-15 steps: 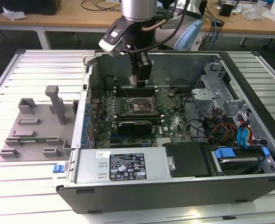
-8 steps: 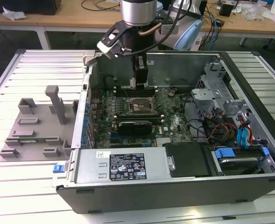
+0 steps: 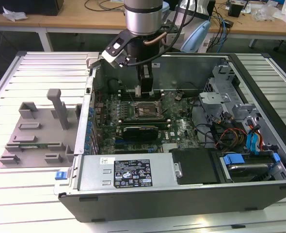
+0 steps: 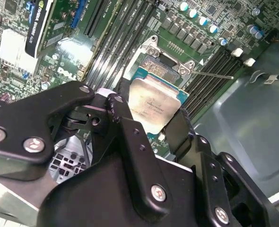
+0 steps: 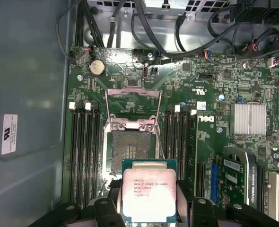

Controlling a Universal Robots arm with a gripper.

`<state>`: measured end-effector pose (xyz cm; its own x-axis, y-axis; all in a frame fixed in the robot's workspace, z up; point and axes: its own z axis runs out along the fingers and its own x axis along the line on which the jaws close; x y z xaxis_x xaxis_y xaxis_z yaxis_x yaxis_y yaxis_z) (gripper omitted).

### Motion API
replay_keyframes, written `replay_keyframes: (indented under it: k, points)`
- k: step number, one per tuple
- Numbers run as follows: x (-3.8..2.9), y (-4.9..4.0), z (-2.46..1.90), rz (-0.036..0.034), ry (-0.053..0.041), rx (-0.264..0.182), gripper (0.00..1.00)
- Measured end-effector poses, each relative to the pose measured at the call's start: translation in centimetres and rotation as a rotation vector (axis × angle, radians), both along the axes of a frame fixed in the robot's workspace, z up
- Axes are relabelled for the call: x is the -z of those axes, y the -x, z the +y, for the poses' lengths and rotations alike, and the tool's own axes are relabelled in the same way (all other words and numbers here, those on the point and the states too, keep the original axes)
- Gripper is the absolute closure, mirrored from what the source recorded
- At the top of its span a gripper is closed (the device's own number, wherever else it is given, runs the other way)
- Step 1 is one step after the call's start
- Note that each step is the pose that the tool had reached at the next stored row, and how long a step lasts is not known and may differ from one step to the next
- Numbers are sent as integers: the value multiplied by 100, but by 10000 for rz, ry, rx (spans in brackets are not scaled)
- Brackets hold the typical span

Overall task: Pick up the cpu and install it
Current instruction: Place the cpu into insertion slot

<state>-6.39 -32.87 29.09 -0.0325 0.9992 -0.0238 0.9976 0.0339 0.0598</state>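
The cpu, a flat square chip with a pale silver top and green rim, is clamped between my gripper's two black fingers. In the first wrist view it hangs just off the edge of the open black socket, whose metal load frame is swung up. The second wrist view shows the cpu tilted above the socket, gripped at opposite edges by my gripper. In the exterior view my gripper is lowered inside the open computer case, just behind the socket.
Memory slots flank the socket. A graphics card lies in front of it. Cables and a drive cage fill the case at the exterior view's right. A grey fixture tray sits outside at the exterior view's left.
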Motion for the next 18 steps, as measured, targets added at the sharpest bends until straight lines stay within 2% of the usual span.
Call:
replay_keyframes:
  k: [5, 11, 18]
  points:
    - [75, 0, 0, 0, 1, 0, 45]
    - [226, 0, 0, 0, 0, 0, 45]
    - [303, 0, 0, 0, 0, 0, 45]
